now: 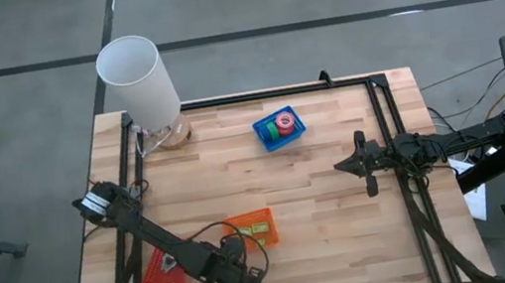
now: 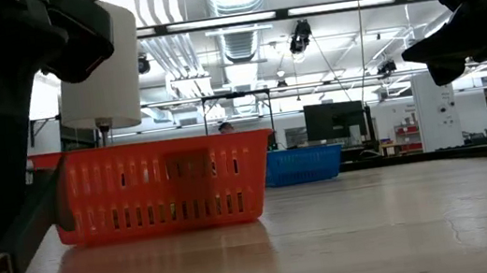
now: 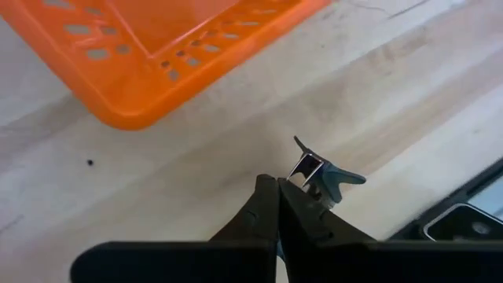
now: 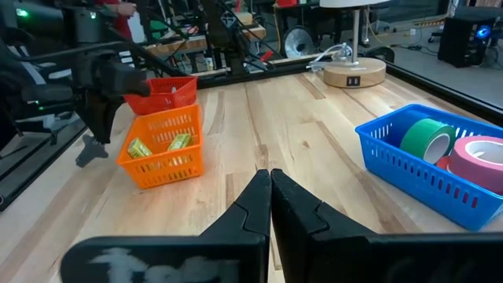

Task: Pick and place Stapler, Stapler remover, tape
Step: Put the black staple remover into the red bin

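Observation:
My left gripper hovers near the table's near edge, just beyond a corner of the orange bin, and is shut on a staple remover with metal claws and grey wings. Tape rolls, green, pink and red, lie in the blue bin toward the far side. Small yellow-green objects lie in the orange bin. My right gripper is shut and holds nothing; it waits above the table's right part. My left gripper pinches the staple remover between its two fingertips. The metal claws and one grey wing stick out past the fingertips. The fingers hide the rest of it. The remover looks clear of the wooden top.
A red bin stands left of the orange one, under the left arm. A white lamp on a round wooden base stands at the far left corner. A black frame runs along the table's edges. Bare wood lies in the middle.

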Motion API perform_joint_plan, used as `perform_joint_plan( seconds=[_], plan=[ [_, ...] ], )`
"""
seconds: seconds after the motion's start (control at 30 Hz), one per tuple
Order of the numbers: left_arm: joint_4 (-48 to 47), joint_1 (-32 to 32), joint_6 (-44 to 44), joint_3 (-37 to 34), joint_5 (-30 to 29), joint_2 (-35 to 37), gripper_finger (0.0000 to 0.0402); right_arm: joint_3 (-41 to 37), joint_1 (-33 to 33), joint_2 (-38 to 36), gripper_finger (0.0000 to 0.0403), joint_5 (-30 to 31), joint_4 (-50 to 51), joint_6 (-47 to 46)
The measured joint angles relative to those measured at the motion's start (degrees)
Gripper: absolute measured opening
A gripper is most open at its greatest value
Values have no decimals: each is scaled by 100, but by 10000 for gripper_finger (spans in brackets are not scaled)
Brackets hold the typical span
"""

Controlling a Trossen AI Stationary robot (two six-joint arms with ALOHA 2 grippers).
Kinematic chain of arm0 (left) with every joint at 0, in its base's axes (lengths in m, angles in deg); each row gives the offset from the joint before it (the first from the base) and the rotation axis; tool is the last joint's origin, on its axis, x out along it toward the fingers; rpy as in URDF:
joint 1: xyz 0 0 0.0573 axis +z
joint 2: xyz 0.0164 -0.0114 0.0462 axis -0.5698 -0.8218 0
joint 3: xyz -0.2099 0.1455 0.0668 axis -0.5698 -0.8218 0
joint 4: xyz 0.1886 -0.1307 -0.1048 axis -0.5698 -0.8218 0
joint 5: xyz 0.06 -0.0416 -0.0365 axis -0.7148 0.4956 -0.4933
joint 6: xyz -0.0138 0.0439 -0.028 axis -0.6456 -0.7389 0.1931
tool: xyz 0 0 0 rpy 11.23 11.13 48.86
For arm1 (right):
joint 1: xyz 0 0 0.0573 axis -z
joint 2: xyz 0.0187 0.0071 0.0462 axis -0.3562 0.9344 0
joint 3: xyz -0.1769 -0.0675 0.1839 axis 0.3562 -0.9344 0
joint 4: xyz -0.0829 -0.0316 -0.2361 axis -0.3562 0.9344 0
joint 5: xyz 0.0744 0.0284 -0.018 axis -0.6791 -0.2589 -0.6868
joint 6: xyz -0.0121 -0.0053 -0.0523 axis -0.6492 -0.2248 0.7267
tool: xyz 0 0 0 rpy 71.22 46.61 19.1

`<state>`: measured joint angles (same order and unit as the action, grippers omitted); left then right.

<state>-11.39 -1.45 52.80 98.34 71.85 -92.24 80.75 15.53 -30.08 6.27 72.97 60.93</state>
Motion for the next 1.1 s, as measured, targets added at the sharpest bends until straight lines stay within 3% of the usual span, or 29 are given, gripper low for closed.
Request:
perform_joint_plan(
  seconds=[0.53,1.1],
  plan=[
    [-121,7,-320,0,357,7,2,0,0,-2,8,0,0,0],
    [-938,-2,-571,0,583,355,2,0,0,-4,8,0,0,0]
  ],
)
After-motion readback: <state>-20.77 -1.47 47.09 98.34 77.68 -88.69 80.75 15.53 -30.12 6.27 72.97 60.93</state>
